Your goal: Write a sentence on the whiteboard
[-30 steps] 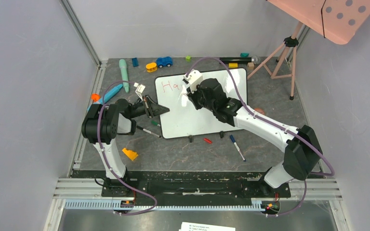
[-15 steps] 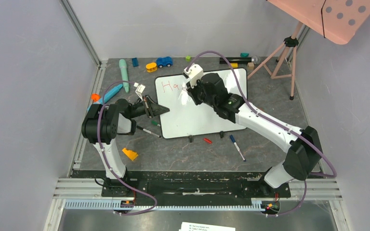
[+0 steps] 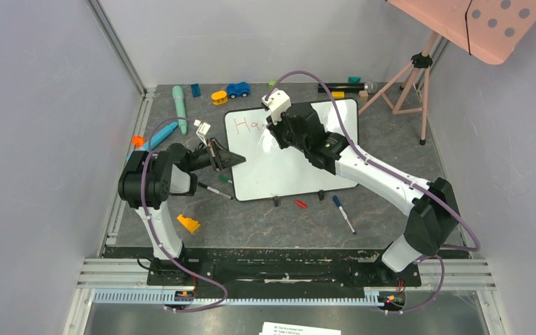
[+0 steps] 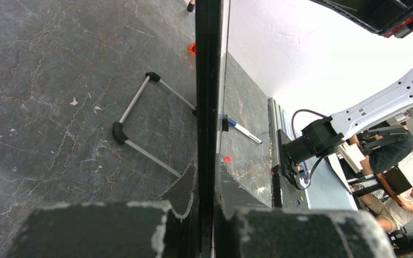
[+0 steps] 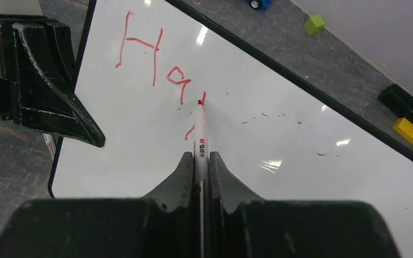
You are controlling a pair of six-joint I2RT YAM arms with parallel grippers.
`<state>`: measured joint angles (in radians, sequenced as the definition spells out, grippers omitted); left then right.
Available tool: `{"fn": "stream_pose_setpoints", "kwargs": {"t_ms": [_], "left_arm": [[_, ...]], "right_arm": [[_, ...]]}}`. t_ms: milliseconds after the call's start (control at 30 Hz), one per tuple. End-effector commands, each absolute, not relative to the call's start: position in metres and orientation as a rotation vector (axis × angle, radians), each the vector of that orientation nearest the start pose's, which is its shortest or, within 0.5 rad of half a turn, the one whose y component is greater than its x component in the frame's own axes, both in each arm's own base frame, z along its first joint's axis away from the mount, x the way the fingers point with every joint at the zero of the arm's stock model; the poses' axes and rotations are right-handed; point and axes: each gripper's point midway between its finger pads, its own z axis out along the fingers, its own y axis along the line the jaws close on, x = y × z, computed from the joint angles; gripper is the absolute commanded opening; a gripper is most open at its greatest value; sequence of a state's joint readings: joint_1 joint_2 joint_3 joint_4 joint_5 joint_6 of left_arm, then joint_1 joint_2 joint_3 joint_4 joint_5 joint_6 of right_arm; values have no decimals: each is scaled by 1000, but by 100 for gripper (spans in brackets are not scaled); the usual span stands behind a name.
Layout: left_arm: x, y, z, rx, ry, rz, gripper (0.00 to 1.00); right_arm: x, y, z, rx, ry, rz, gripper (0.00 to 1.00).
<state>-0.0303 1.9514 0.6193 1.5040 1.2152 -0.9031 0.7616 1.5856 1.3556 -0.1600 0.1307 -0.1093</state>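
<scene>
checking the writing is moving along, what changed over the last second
The right gripper, shut on the red marker, moved away from the bases toward the far edge of the whiteboard, its tip at a fresh stroke after the red "Ha". The left gripper stayed clamped on the board's left edge, and the board did not shift.

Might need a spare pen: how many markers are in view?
3. A red marker in the right gripper, tip on the whiteboard; a second marker lying off the board's left edge; a blue-capped marker past its near right edge. More may hide under the arms.
</scene>
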Motion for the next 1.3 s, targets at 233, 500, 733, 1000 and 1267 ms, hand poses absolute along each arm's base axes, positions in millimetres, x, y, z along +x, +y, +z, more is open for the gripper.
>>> {"fn": "stream_pose_setpoints", "kwargs": {"t_ms": [233,500,733,1000,1267], "left_arm": [[334,-188,131,553,1601,-1473,2],[334,-188,130,553,1601,-1473,2],[334,-188,131,556,1601,-1474,2],[334,-189,131,556,1600,-1474,2],[334,-188,131,555,1599,-1473,2]], "right_arm": [[390,319,272,-709,1757,269,0],[395,319,270,-701,1759,258,0],[399,314,263,-685,1775,225,0],[399,305,262,-663,1788,188,0],[396,294,260,-654,1802,161,0]]}}
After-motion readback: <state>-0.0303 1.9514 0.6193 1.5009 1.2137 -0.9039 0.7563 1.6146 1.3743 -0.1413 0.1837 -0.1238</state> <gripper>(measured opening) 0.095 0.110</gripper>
